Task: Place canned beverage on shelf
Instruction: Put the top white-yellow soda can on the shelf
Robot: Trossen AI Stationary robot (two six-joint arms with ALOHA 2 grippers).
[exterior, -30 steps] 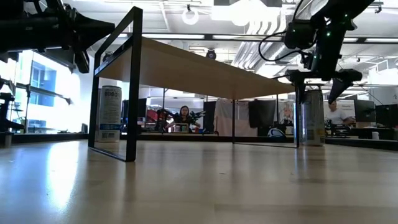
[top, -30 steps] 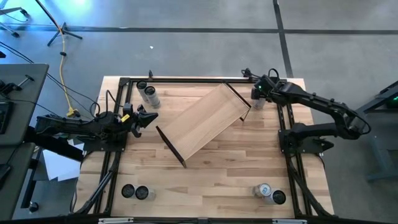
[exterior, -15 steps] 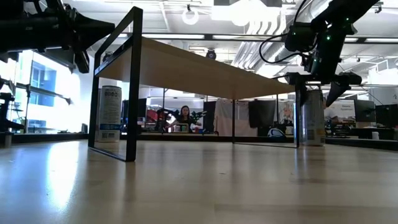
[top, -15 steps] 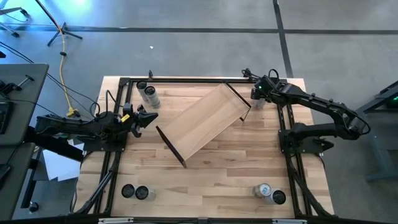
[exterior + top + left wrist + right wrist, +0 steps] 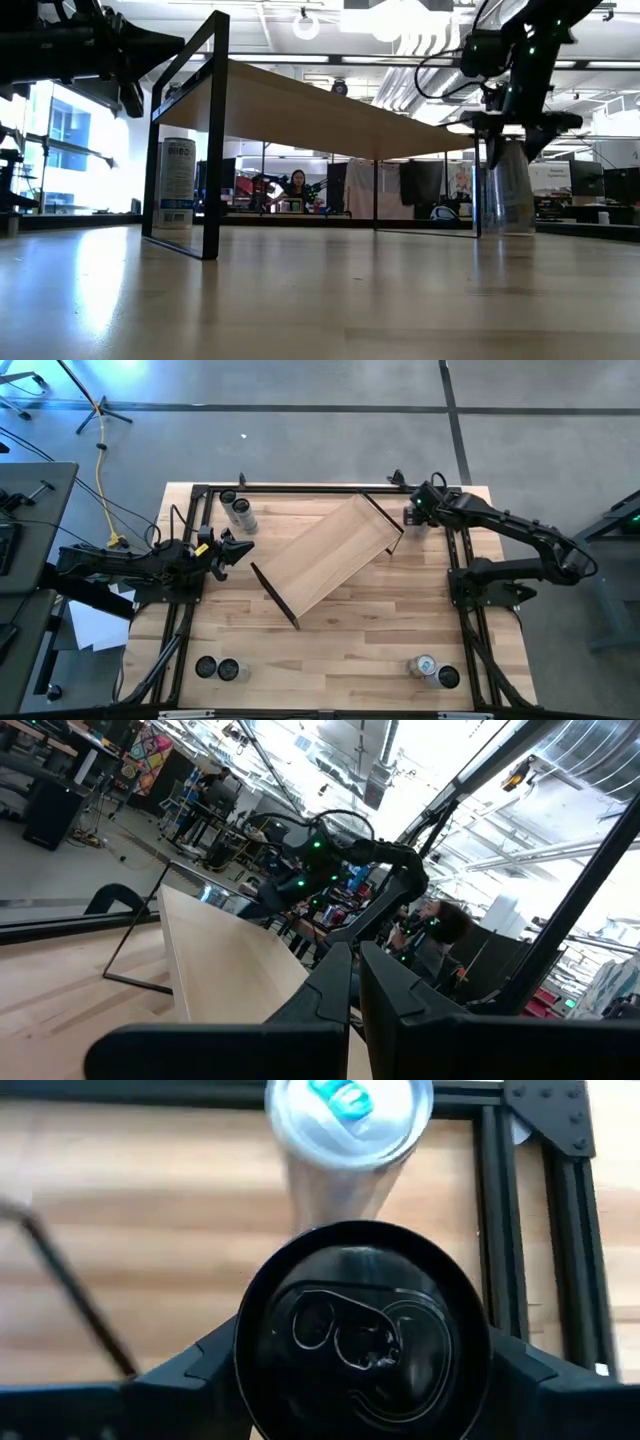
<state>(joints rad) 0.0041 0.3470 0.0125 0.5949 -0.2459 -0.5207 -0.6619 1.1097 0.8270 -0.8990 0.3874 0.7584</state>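
**Operator:** State the positions, starting left of the shelf [image 5: 330, 555].

**Technician:** The left hand [image 5: 240, 547] waits just left of the shelf's left bracket, above the desk [image 5: 340, 650]. Its fingers are pressed together and hold nothing. The shelf lies at a slant across the middle of the desk, with no can on its board. The right hand [image 5: 412, 512] is just past the shelf's right bracket, at the far right corner.

**Operator:** State the condition of the right hand.

**Technician:** It is half-wide and set around the can [image 5: 362, 1330]. In the right wrist view, one finger [image 5: 200, 1365] sits against each side of the can, so I judge it gripped. The can is tilted beside the shelf's right bracket. Its base is still on the desk.

**Operator:** Describe the arm's pose.

**Technician:** The arm reaches in from the right of the shelf, with the wrist turned down so the hand points straight at the can's top.

**Operator:** How should the step be done well?

**Technician:** Confirm a firm, centred grip before lifting. Lift straight up, because a silver can [image 5: 350, 1110] stands just beside the gripped one, on the side away from the shelf, and a sideways pull could topple it. Clear the bracket's top bar before moving over the board. Bring the can upright and set it down well in from the edge.
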